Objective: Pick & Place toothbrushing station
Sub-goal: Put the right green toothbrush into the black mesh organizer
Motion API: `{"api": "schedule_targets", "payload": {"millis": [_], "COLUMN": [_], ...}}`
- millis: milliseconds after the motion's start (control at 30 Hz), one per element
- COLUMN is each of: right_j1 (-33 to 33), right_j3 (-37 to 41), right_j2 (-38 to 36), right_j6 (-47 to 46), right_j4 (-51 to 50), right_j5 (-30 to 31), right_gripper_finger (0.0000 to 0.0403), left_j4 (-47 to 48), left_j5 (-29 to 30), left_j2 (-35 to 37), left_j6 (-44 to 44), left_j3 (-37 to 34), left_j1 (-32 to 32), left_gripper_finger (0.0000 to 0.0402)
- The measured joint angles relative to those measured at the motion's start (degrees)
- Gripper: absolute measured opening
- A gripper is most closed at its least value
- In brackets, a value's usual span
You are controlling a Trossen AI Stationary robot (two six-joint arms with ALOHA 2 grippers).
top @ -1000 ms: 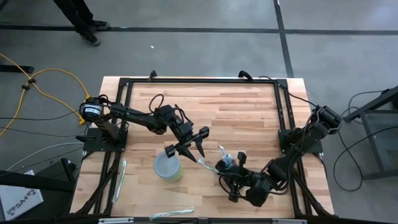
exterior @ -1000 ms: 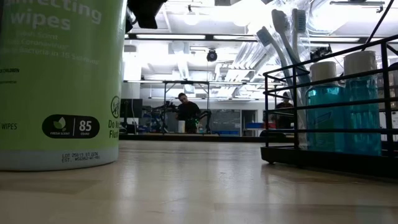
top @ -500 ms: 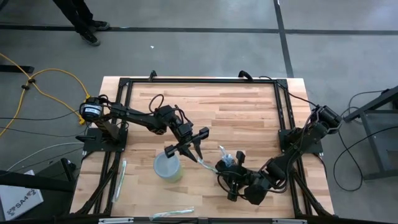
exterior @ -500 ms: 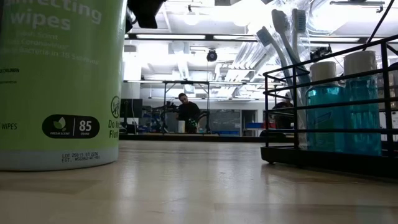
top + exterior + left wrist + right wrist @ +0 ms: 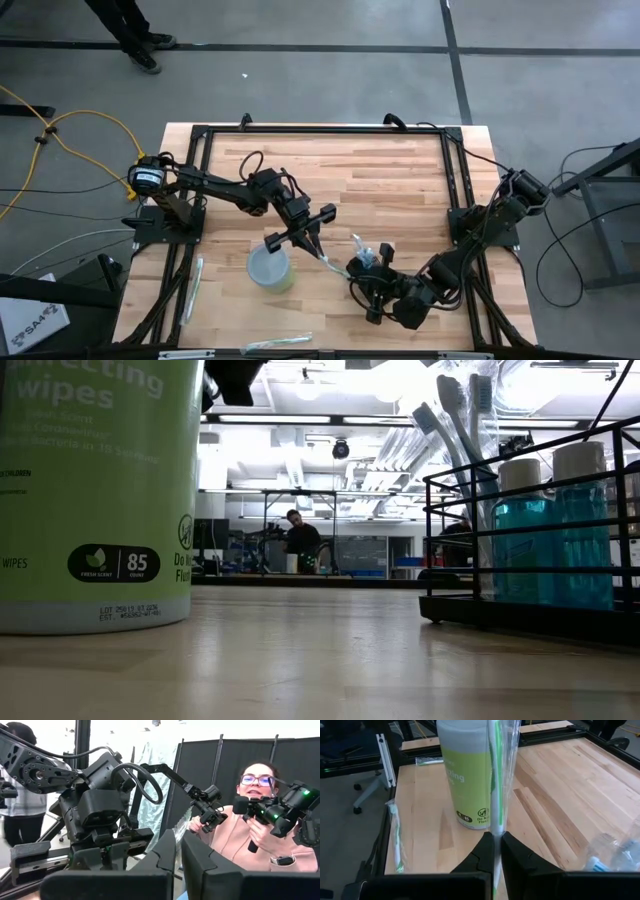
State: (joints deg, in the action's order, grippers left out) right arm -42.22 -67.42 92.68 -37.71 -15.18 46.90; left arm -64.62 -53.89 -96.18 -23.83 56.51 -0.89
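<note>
My right gripper [image 5: 496, 840] is closed on a wrapped toothbrush [image 5: 496, 780]. The left gripper [image 5: 307, 237] is closed too, probably on the other end of the same wrapper, but I cannot confirm this. The toothbrushing station [image 5: 368, 262], a black wire rack, stands just beside the right gripper, near the wipes tub [image 5: 270, 268]. If the 2 arms pull apart, the wrapper may tear or slip out. The right arm could also knock the station.

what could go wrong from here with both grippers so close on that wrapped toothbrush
1. The right gripper is shut on the thin packaged toothbrush, and the left gripper is shut at its other end. If the arms pull apart, the wrapper may slip or tear.
2. The wipes canister stands right beside the left gripper, so a sideways swing could knock it.
</note>
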Motion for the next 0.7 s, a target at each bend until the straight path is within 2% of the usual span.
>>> {"api": "schedule_targets", "payload": {"millis": [700], "right_j1": [0.0], "right_j3": [0.0], "right_j2": [0.0], "right_j6": [-0.2], "right_j4": [0.5], "right_j5": [-1.7], "right_gripper_finger": [0.0016], "left_j4": [0.0], "left_j5": [0.0], "left_j2": [0.0], "left_j6": [-0.2], "left_j3": [0.0], "left_j1": [0.0], "left_gripper_finger": [0.0003]}}
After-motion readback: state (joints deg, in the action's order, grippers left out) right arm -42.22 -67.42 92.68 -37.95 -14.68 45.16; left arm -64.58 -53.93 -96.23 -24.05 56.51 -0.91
